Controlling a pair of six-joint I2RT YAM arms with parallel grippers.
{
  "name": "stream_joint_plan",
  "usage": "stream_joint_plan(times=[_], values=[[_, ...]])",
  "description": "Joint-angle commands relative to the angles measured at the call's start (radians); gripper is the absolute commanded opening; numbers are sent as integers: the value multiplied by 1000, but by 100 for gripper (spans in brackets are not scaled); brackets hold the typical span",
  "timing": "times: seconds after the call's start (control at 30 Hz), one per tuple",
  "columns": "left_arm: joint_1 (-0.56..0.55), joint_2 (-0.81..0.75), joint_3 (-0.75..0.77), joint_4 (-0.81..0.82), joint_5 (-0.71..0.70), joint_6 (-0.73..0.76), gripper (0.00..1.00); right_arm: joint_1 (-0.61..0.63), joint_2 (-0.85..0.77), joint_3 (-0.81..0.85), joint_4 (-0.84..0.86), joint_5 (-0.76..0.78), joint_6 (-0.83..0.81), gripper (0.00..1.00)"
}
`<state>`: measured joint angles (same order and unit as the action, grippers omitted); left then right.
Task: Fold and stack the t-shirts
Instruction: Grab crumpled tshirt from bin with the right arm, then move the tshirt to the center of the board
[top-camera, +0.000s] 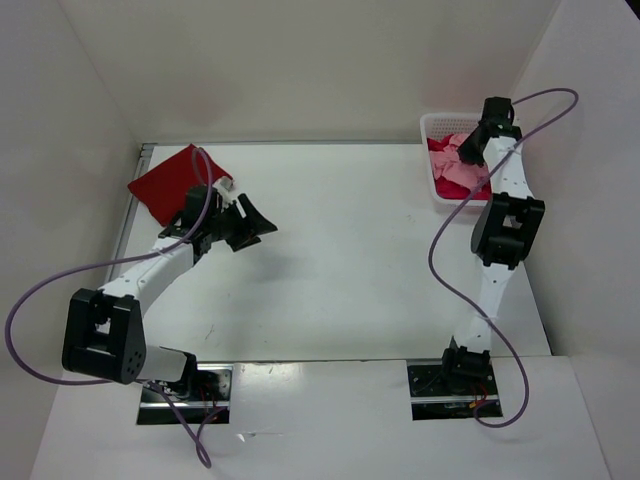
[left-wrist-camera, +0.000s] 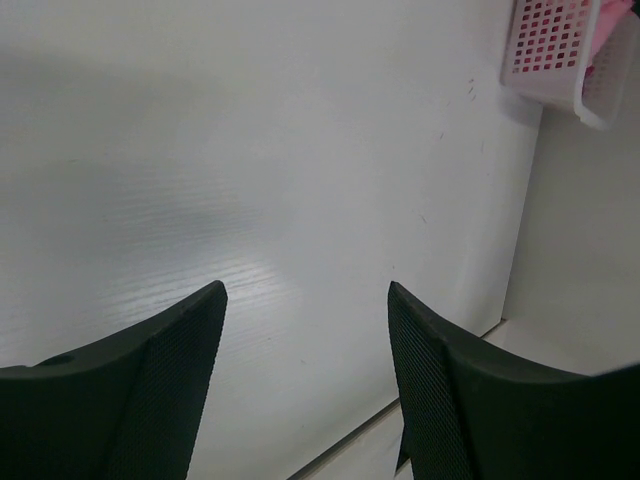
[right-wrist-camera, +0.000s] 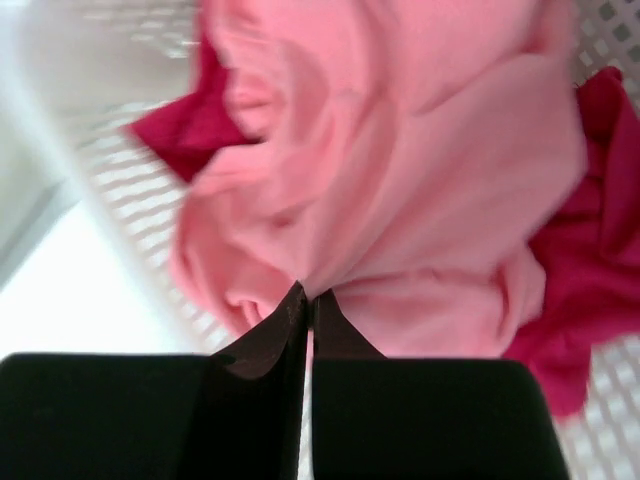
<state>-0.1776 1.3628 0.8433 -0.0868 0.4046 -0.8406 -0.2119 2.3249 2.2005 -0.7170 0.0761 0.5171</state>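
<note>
A dark red t-shirt (top-camera: 168, 181) lies folded flat at the table's far left corner. The light pink t-shirt (right-wrist-camera: 400, 170) sits crumpled in the white mesh basket (top-camera: 432, 127) at the far right, on top of a crimson-magenta t-shirt (right-wrist-camera: 590, 280). My right gripper (right-wrist-camera: 310, 296) is down in the basket, shut on a pinch of the pink cloth. My left gripper (left-wrist-camera: 305, 290) hovers open over bare table, just right of the red shirt, with nothing between its fingers.
White walls close in the table on the left, back and right. The basket (left-wrist-camera: 560, 50) shows at the top right of the left wrist view. The right arm's purple cable (top-camera: 440, 260) loops over the table's right side.
</note>
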Motion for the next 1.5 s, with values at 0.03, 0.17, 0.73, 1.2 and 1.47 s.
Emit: stream_joint_plan(times=[0.03, 0.17, 0.73, 1.2, 1.47], values=[[-3, 31, 97, 4, 37, 15, 72, 5, -310, -74, 106, -93, 49, 0], [-3, 42, 118, 13, 59, 15, 72, 5, -531, -169, 177, -211, 89, 0], [125, 42, 160, 13, 40, 6, 71, 446, -633, 126, 418, -831, 386, 0], [374, -66, 37, 6, 31, -23, 71, 422, -801, -715, 591, -773, 341, 0], [374, -85, -32, -30, -49, 41, 71, 375, -805, -1102, 470, -540, 204, 42]])
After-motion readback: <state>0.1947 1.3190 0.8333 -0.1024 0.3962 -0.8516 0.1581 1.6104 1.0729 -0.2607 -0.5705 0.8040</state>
